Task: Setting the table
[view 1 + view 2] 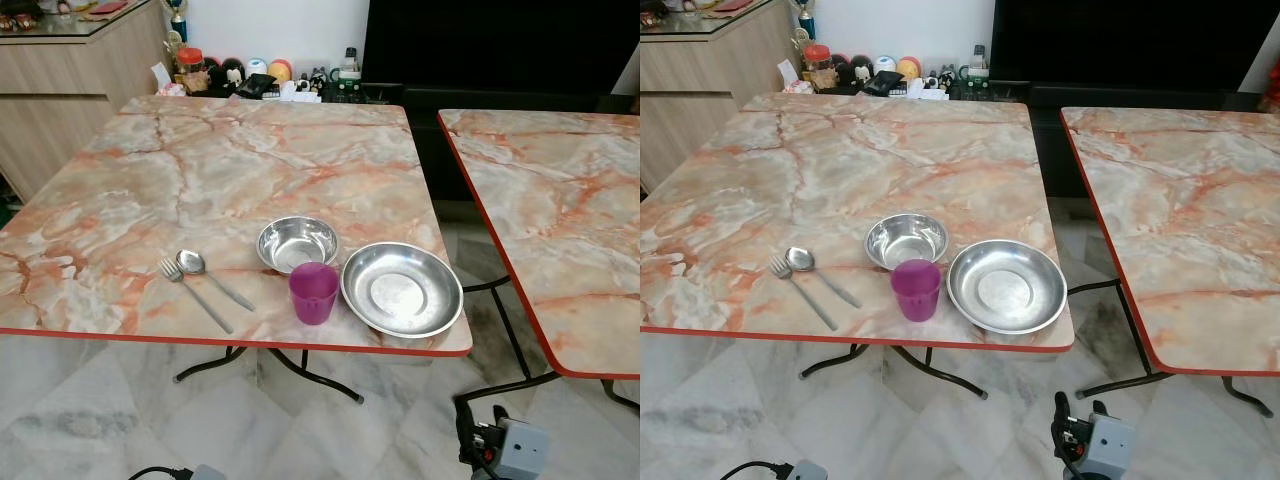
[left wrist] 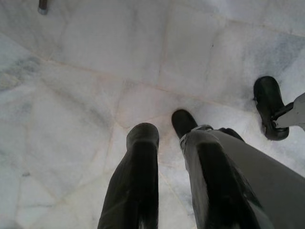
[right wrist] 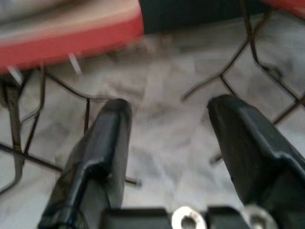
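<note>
Up front, a marble-patterned table (image 1: pixel 200 170) with a red edge carries the place setting near its front edge. A fork (image 1: pixel 192 294) and a spoon (image 1: pixel 210 275) lie side by side on the robot's left of the group, handles angled toward the front edge, the spoon's bowl just beside the fork's tines. To their right sits a small steel bowl (image 1: pixel 297 243). A purple cup (image 1: pixel 313 292) stands upright just in front of it, close to the table edge. Right of the cup rests a wide steel plate (image 1: pixel 401 289) — shallow, empty, its rim near the bowl and the cup; whether they touch cannot be told.

A second table (image 1: pixel 560 200) with the same top stands to the right, apart from the first across a strip of pale marble floor (image 1: pixel 90 400). Behind the tables are a wooden cabinet (image 1: pixel 60 90), a dark TV screen (image 1: pixel 500 45) and a row of small toys and jars (image 1: pixel 240 75) on a low shelf.

Both arms hang low below the table. The left gripper (image 2: pixel 164 138) points at the floor, its 2 fingers parted with nothing between them; the robot's black feet (image 2: pixel 269 107) show beyond. The right gripper (image 3: pixel 167 114) is also spread wide and empty, facing the black table legs (image 3: pixel 224 76) and a red table edge (image 3: pixel 71 40) — this picture is blurred.
</note>
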`<state>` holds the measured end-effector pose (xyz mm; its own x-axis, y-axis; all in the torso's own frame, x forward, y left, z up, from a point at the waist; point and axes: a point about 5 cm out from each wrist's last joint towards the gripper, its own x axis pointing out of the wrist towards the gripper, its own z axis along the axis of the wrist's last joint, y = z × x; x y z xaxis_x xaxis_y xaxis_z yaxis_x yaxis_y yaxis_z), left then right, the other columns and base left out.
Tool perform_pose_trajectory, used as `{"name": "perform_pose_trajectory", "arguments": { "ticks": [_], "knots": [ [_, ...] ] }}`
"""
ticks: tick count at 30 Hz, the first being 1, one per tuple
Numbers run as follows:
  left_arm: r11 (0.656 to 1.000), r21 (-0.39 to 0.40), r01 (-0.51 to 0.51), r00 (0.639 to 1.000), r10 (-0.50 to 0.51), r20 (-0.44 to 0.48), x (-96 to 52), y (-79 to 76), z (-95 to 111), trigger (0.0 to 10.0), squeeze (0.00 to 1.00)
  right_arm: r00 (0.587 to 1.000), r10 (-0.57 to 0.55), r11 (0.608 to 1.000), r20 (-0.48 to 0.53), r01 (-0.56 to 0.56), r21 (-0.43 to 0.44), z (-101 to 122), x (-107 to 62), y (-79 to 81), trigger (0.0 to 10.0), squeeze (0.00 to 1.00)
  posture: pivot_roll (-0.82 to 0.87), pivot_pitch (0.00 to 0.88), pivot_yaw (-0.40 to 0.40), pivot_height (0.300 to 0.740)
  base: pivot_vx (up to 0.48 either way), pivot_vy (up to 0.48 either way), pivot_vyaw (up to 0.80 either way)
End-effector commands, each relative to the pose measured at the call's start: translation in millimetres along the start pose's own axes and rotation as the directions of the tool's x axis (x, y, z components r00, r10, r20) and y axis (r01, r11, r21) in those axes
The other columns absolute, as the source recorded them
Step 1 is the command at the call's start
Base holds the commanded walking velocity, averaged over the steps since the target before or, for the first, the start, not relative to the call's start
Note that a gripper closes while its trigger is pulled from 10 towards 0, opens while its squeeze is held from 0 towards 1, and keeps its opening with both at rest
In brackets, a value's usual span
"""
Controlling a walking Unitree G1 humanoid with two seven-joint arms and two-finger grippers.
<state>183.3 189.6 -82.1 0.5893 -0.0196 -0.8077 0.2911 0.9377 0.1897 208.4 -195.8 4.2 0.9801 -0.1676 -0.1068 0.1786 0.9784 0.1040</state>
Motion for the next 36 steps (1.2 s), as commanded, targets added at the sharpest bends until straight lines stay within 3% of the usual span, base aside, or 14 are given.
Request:
{"name": "perform_pose_trajectory", "arguments": {
  "ticks": [1, 6, 10, 15, 17, 19, 21, 25, 27, 28, 29, 33, 36],
  "knots": [
    [1.000, 0.023, 0.004, 0.999, -0.003, -0.034, -1.7, -1.1, -9, 10.0, 0.00, 0.999, -0.016, 1.000, 0.039, 0.016, 0.000, 10, 0.3, -0.8, 10.0, 0.00, -0.02, 0.073, -0.043, 0.740, 0.000, 0.000, 0.00],
    [0.999, 0.032, 0.006, 0.999, -0.005, -0.037, -1.5, -1.3, -9, 10.0, 0.00, 0.987, -0.033, 0.999, 0.156, 0.033, 0.007, 45, -1.5, 0.6, 10.0, 0.00, -0.02, 0.070, -0.039, 0.740, 0.000, 0.000, 0.00],
    [0.999, 0.033, 0.005, 0.999, -0.004, -0.033, -1.1, -0.5, -7, 10.0, 0.00, 0.966, -0.094, 0.995, 0.239, 0.087, 0.040, 79, 26.1, -7.8, 10.0, 0.00, -0.03, 0.076, -0.033, 0.740, 0.000, 0.000, 0.00],
    [1.000, 0.019, -0.004, 1.000, 0.004, -0.028, -1.0, 1.9, -6, 10.0, 0.00, 0.959, -0.027, 0.999, 0.281, 0.020, 0.026, 100, 42.3, 2.8, 10.0, 0.00, -0.03, 0.076, -0.033, 0.740, 0.000, 0.000, 0.00],
    [0.999, -0.021, -0.032, 0.999, 0.032, -0.026, -1.5, 8.2, -6, 10.0, 0.00, 0.958, 0.000, 1.000, 0.285, -0.005, 0.017, 106, 45.6, 6.7, 10.0, 0.00, -0.02, 0.084, -0.042, 0.740, 0.000, 0.000, 0.00],
    [0.990, -0.109, -0.086, 0.996, 0.085, -0.017, -3.7, 22.6, -8, 10.0, 0.00, 0.960, 0.005, 1.000, 0.278, -0.008, 0.011, 108, 48.5, 6.1, 10.0, 0.00, 0.00, 0.092, -0.042, 0.740, 0.000, 0.000, 0.00],
    [0.987, -0.126, -0.099, 0.995, 0.098, -0.010, -4.5, 27.2, -8, 10.0, 0.00, 0.962, 0.002, 1.000, 0.275, -0.006, 0.011, 108, 48.8, 5.7, 10.0, 0.00, 0.00, 0.092, -0.042, 0.740, 0.000, 0.000, 0.00],
    [0.973, -0.177, -0.148, 0.986, 0.159, 0.052, -10.3, 51.3, -7, 10.0, 0.00, 0.963, 0.012, 1.000, 0.268, -0.011, -0.006, 110, 49.4, 6.1, 10.0, 0.00, -0.01, 0.098, -0.036, 0.740, 0.000, 0.000, 0.00],
    [0.949, -0.258, -0.183, 0.978, 0.202, 0.050, -14.2, 64.6, -10, 10.0, 0.00, 0.964, 0.010, 1.000, 0.264, -0.010, -0.001, 109, 49.5, 6.0, 10.0, 0.00, -0.01, 0.099, -0.036, 0.740, 0.000, 0.000, 0.00],
    [0.912, -0.350, -0.213, 0.970, 0.239, 0.033, -20.0, 79.8, -18, 10.0, 0.00, 0.966, 0.017, 1.000, 0.257, -0.017, -0.003, 108, 49.7, 7.4, 10.0, 0.00, 0.00, 0.099, -0.037, 0.740, 0.000, 0.000, 0.00],
    [0.900, -0.376, -0.219, 0.969, 0.247, 0.027, -21.9, 84.2, -20, 10.0, 0.00, 0.967, 0.021, 1.000, 0.254, -0.020, -0.004, 108, 49.8, 8.0, 10.0, 0.00, 0.00, 0.099, -0.037, 0.740, 0.000, 0.000, 0.00],
    [0.898, -0.380, -0.221, 0.967, 0.252, 0.034, -30.9, 96.8, -32, 10.0, 0.00, 0.967, 0.034, 0.999, 0.254, -0.035, -0.001, 109, 51.6, 11.0, 10.0, 0.00, 0.00, 0.092, -0.045, 0.740, 0.000, 0.000, 0.00],
    [0.898, -0.387, -0.209, 0.968, 0.245, 0.045, -34.6, 98.1, -39, 10.0, 0.00, 0.965, 0.038, 0.999, 0.259, -0.039, 0.002, 112, 52.9, 10.9, 10.0, 0.00, 0.01, 0.088, -0.057, 0.740, 0.000, 0.000, 0.00]
  ]
}}
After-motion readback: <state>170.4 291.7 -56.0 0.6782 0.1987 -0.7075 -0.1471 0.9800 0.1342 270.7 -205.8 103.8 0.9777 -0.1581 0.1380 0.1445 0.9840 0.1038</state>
